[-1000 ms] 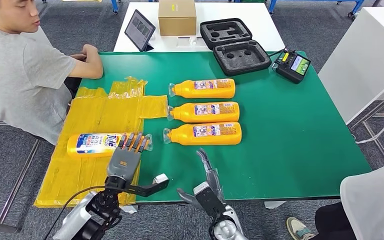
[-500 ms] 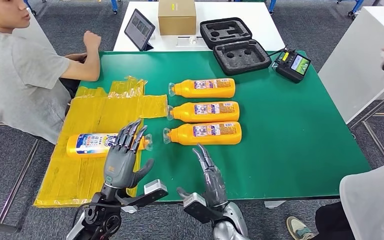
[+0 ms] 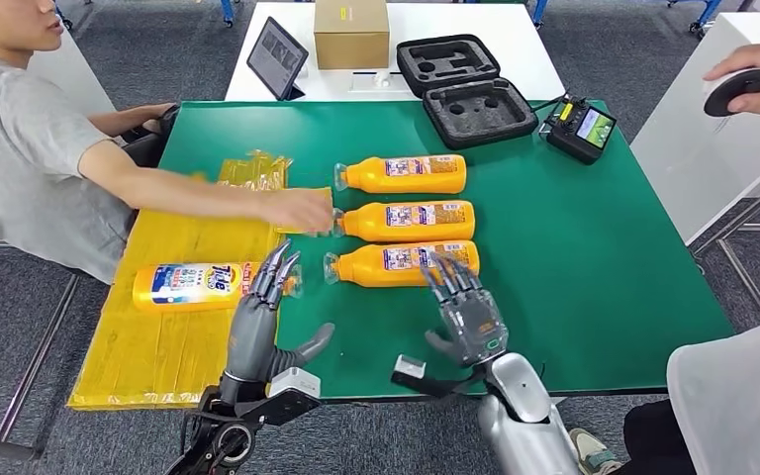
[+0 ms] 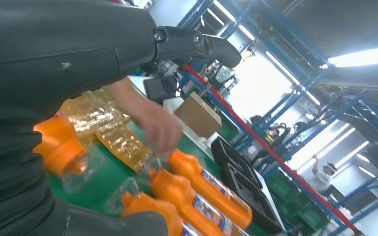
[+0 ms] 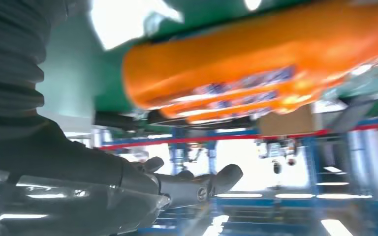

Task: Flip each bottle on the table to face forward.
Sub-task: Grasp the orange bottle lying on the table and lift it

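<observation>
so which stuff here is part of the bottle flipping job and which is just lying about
Part of the job:
- three orange bottles in a row
- bottle on the yellow sheet
- left hand, right hand

Just lying about:
- tablet
- cardboard box
- foam case
- controller
- yellow sheet

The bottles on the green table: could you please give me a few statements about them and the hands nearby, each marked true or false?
1. Three orange bottles lie in a column on the green table. True.
2. A fourth bottle stands upright on the yellow sheet. False: it lies on its side.
3. The right hand holds nothing. True.
4. The left hand grips a bottle. False: it is open, fingers apart.
5. A person's hand reaches toward the middle bottle's cap. True.
</observation>
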Controlling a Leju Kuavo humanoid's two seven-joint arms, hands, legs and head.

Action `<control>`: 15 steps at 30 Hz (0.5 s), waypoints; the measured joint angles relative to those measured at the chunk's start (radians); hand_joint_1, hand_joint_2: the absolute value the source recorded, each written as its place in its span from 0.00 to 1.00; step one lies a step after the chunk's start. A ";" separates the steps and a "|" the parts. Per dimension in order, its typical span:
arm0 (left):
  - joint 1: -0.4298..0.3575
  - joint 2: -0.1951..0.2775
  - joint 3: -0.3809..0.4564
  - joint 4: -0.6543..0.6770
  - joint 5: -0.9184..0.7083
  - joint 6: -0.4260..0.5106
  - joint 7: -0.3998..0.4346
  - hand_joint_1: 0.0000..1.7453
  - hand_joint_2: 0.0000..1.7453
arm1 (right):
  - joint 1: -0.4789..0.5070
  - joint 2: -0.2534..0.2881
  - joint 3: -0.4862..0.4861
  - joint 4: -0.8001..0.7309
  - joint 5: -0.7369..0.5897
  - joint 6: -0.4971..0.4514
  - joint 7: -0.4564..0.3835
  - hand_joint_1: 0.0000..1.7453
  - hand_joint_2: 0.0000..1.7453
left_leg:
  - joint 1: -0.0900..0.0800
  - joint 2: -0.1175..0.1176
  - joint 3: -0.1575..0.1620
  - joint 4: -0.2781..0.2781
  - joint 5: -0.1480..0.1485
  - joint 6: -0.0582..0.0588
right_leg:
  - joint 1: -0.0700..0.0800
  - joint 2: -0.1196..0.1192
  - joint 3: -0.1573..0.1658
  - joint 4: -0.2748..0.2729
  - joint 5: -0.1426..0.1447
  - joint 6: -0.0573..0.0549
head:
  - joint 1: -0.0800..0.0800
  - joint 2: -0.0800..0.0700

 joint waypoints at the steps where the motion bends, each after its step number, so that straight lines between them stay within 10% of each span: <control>1: 0.000 0.000 -0.004 0.002 0.002 -0.001 0.000 0.00 1.00 | -0.004 -0.001 -0.013 0.003 -0.002 0.000 0.001 0.00 1.00 | 0.000 0.000 0.000 0.000 0.000 0.000 | 0.000 0.000 0.000 0.000 0.000 0.000 | 0.000 0.000; 15: -0.001 -0.002 -0.015 0.005 0.002 -0.002 0.000 0.00 1.00 | -0.013 -0.002 -0.049 0.017 -0.004 0.000 0.002 0.00 1.00 | 0.000 0.000 -0.001 0.000 0.000 0.000 | 0.000 0.000 -0.001 0.000 0.000 0.000 | 0.000 0.000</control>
